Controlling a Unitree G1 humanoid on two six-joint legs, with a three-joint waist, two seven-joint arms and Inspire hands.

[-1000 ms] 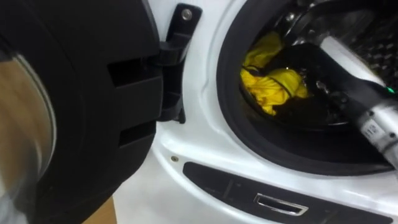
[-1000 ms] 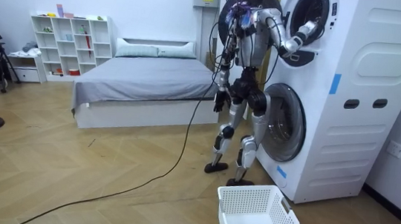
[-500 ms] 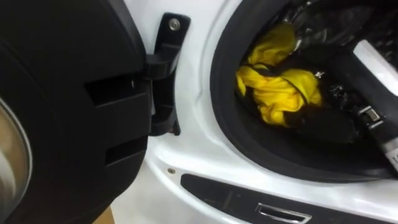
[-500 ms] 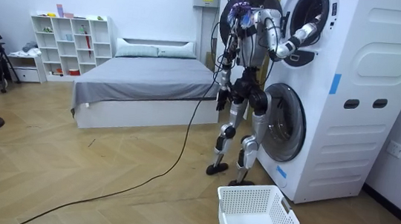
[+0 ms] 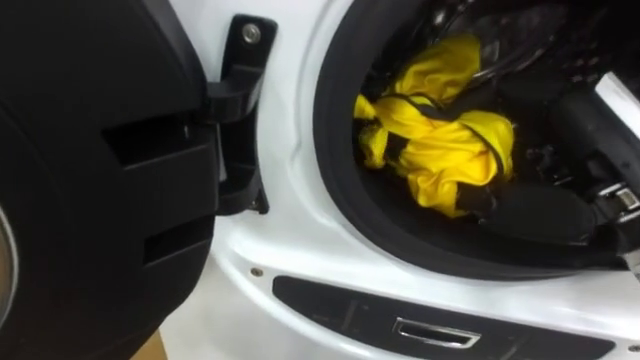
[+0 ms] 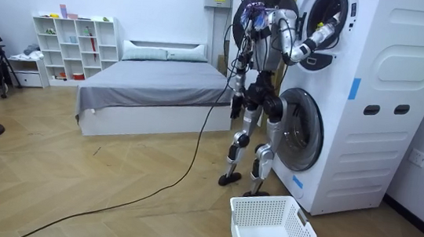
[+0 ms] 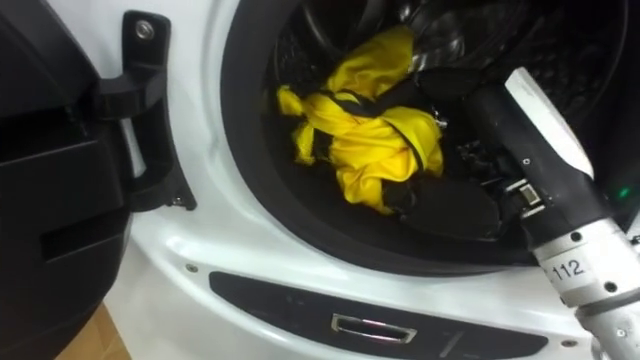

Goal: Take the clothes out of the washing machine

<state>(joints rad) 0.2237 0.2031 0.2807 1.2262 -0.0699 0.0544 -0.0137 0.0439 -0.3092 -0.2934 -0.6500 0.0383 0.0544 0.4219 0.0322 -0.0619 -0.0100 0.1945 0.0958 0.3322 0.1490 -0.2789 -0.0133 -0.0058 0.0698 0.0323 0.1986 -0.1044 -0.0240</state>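
Note:
A yellow garment (image 5: 440, 150) with dark trim lies bunched in the drum of the upper washing machine (image 6: 378, 41), just inside the dark door ring (image 5: 335, 190). My right arm reaches in from the right. My black right hand (image 7: 455, 208) sits low at the garment's right edge, fingers curled into the cloth. The garment (image 7: 365, 140) drapes partly over the hand. I stand close in front of the stacked machines. My left hand (image 6: 235, 105) hangs at my side.
The upper machine's round door (image 5: 90, 180) stands swung open on my left, held by its black hinge (image 5: 235, 110). A white laundry basket (image 6: 271, 229) stands on the wood floor by my feet. A bed (image 6: 152, 88) lies behind me.
My head has moved nearer the drum, so the whole view has shifted. The garment is now bunched up higher against my right hand, and my right elbow has drawn back a little.

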